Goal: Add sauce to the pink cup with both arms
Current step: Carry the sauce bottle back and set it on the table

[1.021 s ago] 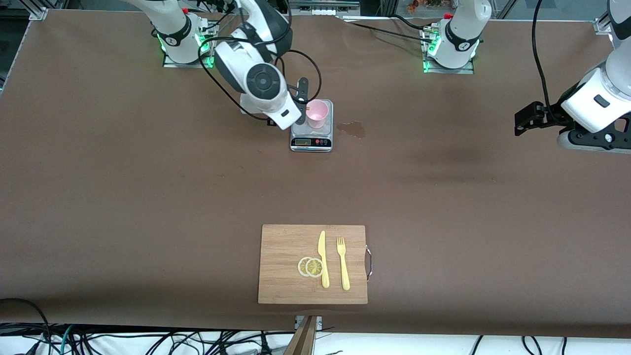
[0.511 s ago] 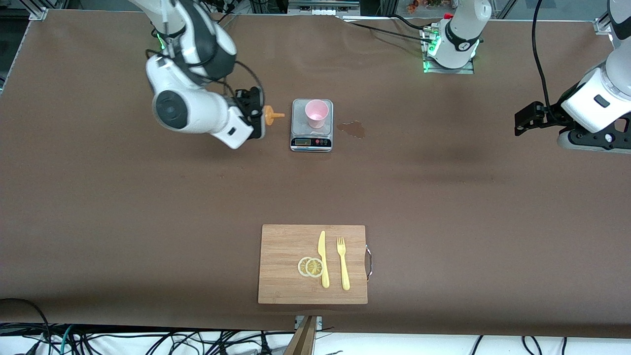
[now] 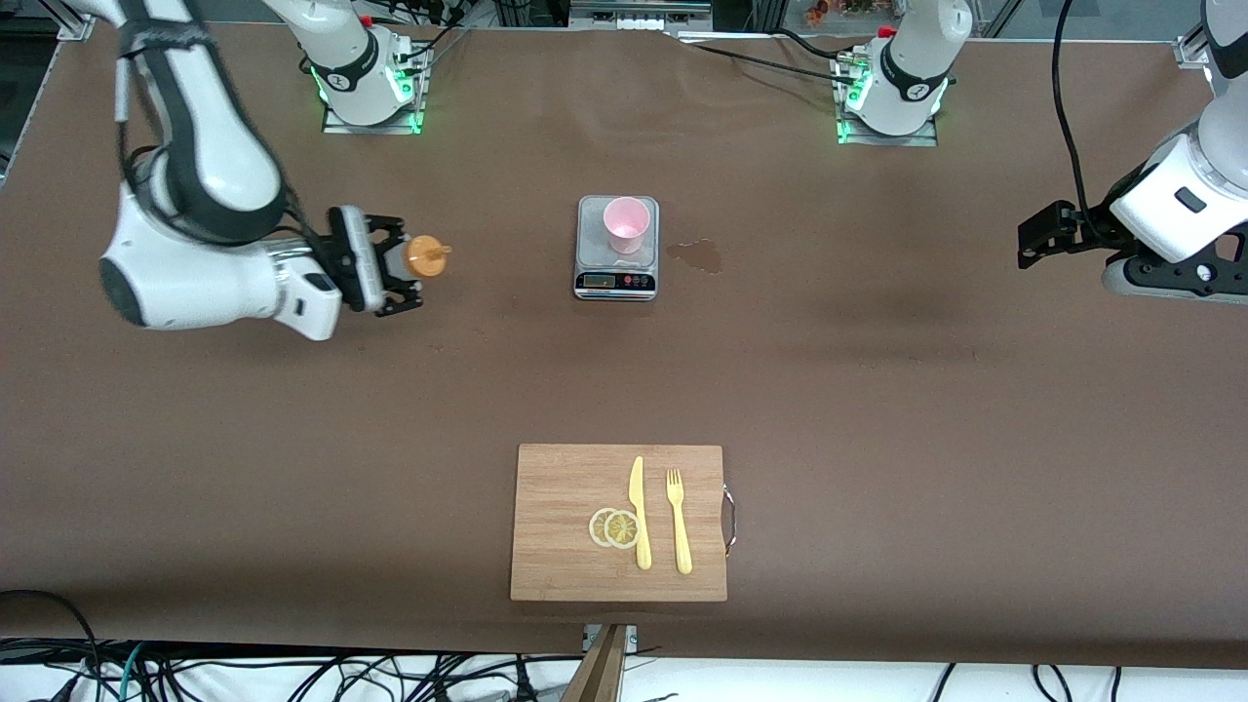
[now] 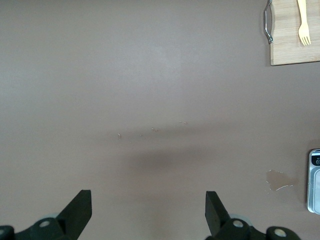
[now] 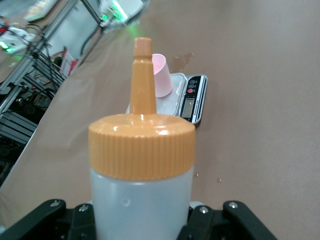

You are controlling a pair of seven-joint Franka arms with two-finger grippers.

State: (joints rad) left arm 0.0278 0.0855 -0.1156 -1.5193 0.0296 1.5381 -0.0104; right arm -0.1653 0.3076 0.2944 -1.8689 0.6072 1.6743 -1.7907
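Even, bright overhead light falls on the brown worktop (image 3: 877, 390), with soft, faint shadows beneath the arms. Green lights glow at the bases (image 3: 370, 97). The sauce bottle's orange cap (image 5: 141, 145) shows small glare spots; its background is softly blurred.

In the front view, the body of the small translucent whitish squeeze bottle with the orange nozzle cap (image 3: 425, 256) is hidden by the right gripper (image 3: 394, 265). The digits on the grey kitchen scale (image 3: 616, 248) are too small to be read. In the left wrist view, the scale and the bamboo cutting board (image 4: 296, 37) are cut off by the picture's edge.
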